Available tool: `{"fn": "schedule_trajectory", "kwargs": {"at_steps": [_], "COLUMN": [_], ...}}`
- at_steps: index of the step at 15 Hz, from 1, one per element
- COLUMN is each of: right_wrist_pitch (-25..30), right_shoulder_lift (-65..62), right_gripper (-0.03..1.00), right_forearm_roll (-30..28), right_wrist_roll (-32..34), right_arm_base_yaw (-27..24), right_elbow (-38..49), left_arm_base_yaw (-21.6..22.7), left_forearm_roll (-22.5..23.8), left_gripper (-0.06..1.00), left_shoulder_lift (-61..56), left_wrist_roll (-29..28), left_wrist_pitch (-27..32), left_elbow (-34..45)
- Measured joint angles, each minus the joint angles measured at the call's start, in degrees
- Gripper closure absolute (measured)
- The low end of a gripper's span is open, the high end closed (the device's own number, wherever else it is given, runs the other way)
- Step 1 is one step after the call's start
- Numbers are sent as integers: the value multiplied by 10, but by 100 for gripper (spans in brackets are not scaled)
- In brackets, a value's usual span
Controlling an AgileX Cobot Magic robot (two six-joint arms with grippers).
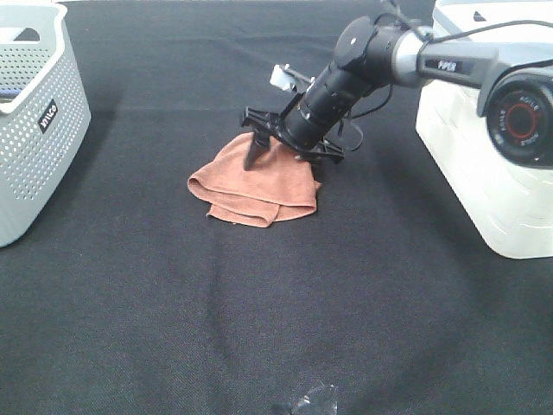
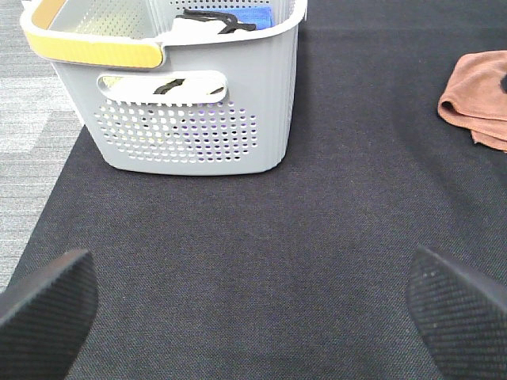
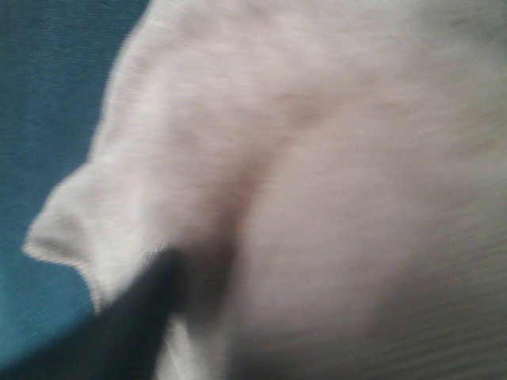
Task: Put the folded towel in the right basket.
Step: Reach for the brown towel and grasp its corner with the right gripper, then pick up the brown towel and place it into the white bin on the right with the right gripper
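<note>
The folded rust-brown towel (image 1: 255, 186) lies on the black mat in the middle of the exterior high view. My right gripper (image 1: 289, 160) is tilted down onto its far edge, jaws spread wide; one black finger (image 1: 253, 151) presses on the cloth. The right wrist view is filled with blurred towel (image 3: 317, 174), with a dark finger (image 3: 135, 317) at its edge. The right basket (image 1: 471, 164) is white and stands at the right edge. My left gripper (image 2: 253, 317) is open and empty over the mat; the towel shows far off in that view (image 2: 479, 99).
A grey perforated basket (image 1: 34, 130) stands at the left; the left wrist view shows its yellow handle and items inside (image 2: 198, 127). A small crumpled clear scrap (image 1: 311, 402) lies at the mat's front edge.
</note>
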Motion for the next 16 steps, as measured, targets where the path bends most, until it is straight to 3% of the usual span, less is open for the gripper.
{"fn": "schedule_trajectory", "kwargs": {"at_steps": [1, 2, 5, 9, 12, 16], "right_wrist_pitch": [1, 8, 41, 170, 175, 178], "right_shoulder_lift": [3, 8, 17, 34, 6, -101], "right_gripper": [71, 82, 81, 81, 81, 81], "right_forearm_roll": [1, 1, -6, -12, -12, -48], "right_wrist_roll": [0, 0, 0, 6, 14, 19], "right_arm_base_yaw": [0, 1, 1, 10, 10, -21], "right_elbow": [-2, -10, -45, -202, -338, -376], "left_arm_base_yaw": [0, 0, 0, 0, 0, 0], "left_forearm_roll": [0, 0, 0, 0, 0, 0], "left_gripper": [-5, -5, -5, -5, -5, -5], "left_shoulder_lift": [0, 0, 0, 0, 0, 0], "left_wrist_roll": [0, 0, 0, 0, 0, 0], "left_wrist_pitch": [0, 0, 0, 0, 0, 0], "left_elbow": [0, 0, 0, 0, 0, 0]}}
